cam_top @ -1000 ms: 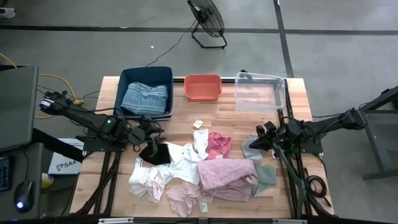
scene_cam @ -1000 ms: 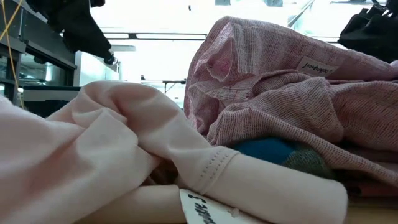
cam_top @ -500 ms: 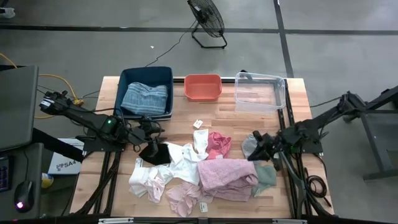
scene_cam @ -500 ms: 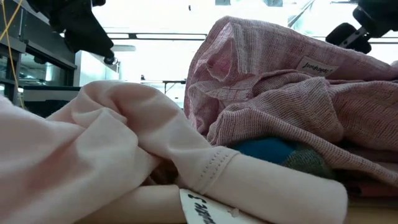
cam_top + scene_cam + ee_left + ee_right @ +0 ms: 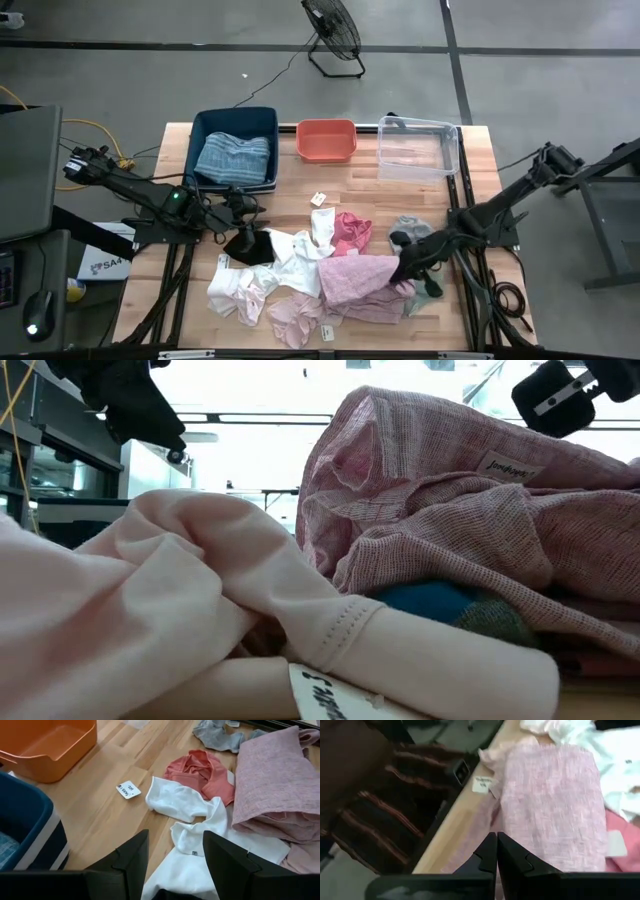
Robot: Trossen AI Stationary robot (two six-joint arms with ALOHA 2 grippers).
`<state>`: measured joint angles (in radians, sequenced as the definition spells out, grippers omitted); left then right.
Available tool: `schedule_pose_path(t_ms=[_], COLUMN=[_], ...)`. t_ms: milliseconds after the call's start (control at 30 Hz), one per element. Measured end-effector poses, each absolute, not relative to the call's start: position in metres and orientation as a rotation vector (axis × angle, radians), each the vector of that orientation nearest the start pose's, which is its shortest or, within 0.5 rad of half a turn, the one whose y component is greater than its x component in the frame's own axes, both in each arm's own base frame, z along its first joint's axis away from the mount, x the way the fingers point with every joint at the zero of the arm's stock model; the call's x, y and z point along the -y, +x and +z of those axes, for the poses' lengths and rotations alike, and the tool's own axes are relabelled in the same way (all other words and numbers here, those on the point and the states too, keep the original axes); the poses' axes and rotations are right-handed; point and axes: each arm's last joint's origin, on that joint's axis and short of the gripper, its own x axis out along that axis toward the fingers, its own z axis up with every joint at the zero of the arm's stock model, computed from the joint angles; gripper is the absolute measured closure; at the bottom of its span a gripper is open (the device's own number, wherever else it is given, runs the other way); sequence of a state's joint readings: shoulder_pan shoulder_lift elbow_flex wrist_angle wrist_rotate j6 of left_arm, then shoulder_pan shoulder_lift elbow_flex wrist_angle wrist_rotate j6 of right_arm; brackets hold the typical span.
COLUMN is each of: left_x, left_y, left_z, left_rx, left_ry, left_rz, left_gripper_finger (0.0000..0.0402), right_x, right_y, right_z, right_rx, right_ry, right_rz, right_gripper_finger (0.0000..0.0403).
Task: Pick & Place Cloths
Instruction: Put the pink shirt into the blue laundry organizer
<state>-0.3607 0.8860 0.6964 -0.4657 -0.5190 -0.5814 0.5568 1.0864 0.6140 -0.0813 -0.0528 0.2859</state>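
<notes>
- Right tool (image 5: 404,272) hovers with its fingers pressed together and nothing between them, over the right edge of the large pink woven cloth (image 5: 365,283) at the near right of the wooden worktop (image 5: 480,150).
- Left tool (image 5: 240,238), jaws parted, hovers above the left of the pile with nothing between them.
- Most cloths lie heaped in the near middle of the worktop: a white garment (image 5: 183,810), a coral-pink piece (image 5: 205,770), pale pink pieces (image 5: 300,318), a grey piece (image 5: 408,230) and a sage green piece (image 5: 428,288) by the right tool.
- One teal-blue striped cloth (image 5: 232,157) already lies in the dark blue plastic bin (image 5: 200,130) at the far left; the orange bin (image 5: 326,140) and the clear bin (image 5: 418,147) hold nothing that can be seen.
- To pick the pink woven cloth well, the right tool would likely need to open first, then come down on a raised fold rather than the flat weave.
- Pinching a single layer seems wise, since the sage green piece lies touching that edge and could be dragged along.
</notes>
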Motion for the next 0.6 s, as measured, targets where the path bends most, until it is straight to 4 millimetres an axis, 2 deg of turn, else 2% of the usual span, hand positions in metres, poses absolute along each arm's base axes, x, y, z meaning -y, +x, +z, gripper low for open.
schedule_pose_path(t_ms=[167, 267, 400, 600], left_x=[0.050, 0.050, 0.050, 0.050], left_y=[0.172, 0.172, 0.172, 0.172], left_z=[0.264, 0.264, 0.264, 0.264], left_rx=[-0.525, -0.525, -0.525, -0.524], left_ry=[-0.284, -0.284, -0.284, -0.285], left_rz=[0.316, 0.316, 0.316, 0.316], left_gripper_finger=[0.0220, 0.0220, 0.0220, 0.0220], right_x=[-0.126, -0.129, -0.129, -0.126], right_y=[0.200, 0.204, 0.209, 0.213], right_z=[0.235, 0.236, 0.234, 0.231], right_rx=[-0.763, -0.829, -0.849, -0.864], right_ry=[0.105, 0.086, 0.051, 0.043], right_rz=[0.469, 0.443, 0.374, 0.330], right_gripper_finger=[0.0398, 0.0377, 0.0315, 0.0190])
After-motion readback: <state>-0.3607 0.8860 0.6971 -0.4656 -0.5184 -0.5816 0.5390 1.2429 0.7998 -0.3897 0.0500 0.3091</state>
